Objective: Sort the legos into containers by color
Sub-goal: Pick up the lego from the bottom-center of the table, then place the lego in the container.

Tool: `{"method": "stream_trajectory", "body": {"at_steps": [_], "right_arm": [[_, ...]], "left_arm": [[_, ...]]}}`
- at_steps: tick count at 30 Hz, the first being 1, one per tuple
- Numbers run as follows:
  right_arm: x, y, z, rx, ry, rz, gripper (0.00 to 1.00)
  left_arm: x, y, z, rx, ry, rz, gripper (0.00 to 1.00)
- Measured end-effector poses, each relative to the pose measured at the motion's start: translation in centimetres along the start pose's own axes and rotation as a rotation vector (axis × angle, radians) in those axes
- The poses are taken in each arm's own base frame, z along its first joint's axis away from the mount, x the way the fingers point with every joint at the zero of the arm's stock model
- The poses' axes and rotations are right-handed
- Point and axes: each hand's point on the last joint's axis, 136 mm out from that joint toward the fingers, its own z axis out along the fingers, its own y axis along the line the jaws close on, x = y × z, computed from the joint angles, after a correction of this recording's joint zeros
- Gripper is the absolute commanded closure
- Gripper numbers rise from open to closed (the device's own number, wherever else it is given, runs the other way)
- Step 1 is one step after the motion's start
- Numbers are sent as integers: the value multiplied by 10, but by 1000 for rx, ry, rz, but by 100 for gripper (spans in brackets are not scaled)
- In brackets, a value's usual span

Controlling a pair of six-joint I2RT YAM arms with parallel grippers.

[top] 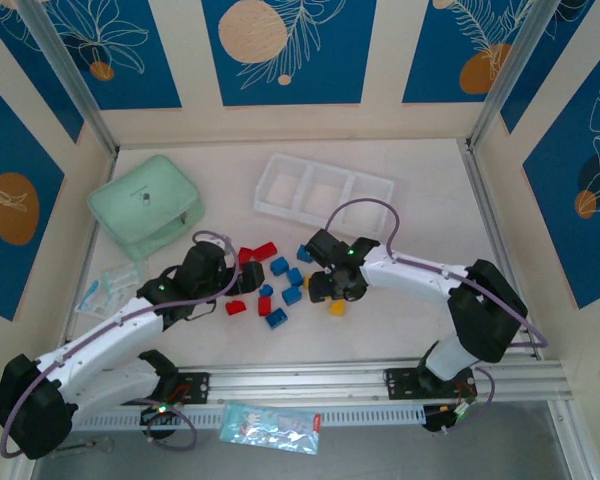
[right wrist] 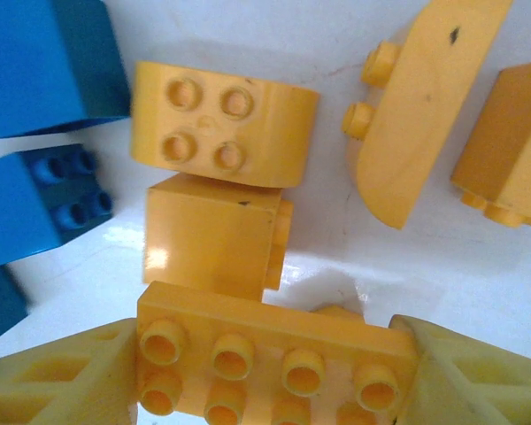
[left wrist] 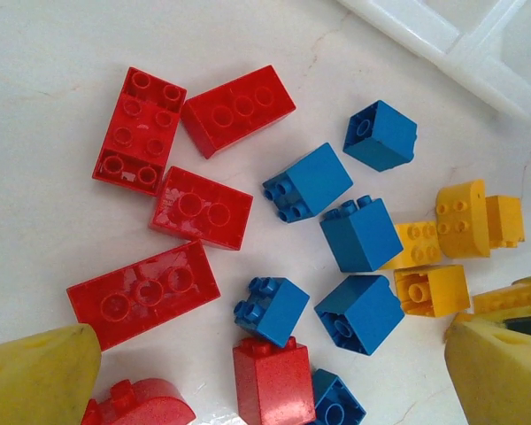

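The left gripper (left wrist: 265, 379) hangs wide open and empty over the legos (top: 280, 285), which lie loose on the table (top: 400, 320) in front of the tray (top: 302, 190). The red bricks (left wrist: 143, 292) are leftmost and the blue bricks (left wrist: 361, 233) are in the middle. To the right, the right gripper (right wrist: 274, 376) is closed end to end on a long yellow brick (right wrist: 274, 341). The bricks look light, rigid and glossy, so flat opposite faces likely give a surer hold than the studs.
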Motion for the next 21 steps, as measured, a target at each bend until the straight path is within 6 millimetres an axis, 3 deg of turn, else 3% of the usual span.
{"method": "stream_trajectory", "body": {"at_steps": [6,13,21], "right_arm": [[-25,8,-36,-48,-91,-13,36],[-80,25,-67,-86,-203,-39,35],[-160,41,-53,-87,-276,-59,35]], "left_arm": [[-11,-6,-8,0,-17,17,1],[-46,-11,-25,-17,-93,29,1],[-76,18,-28,-105,-137,-57,1]]}}
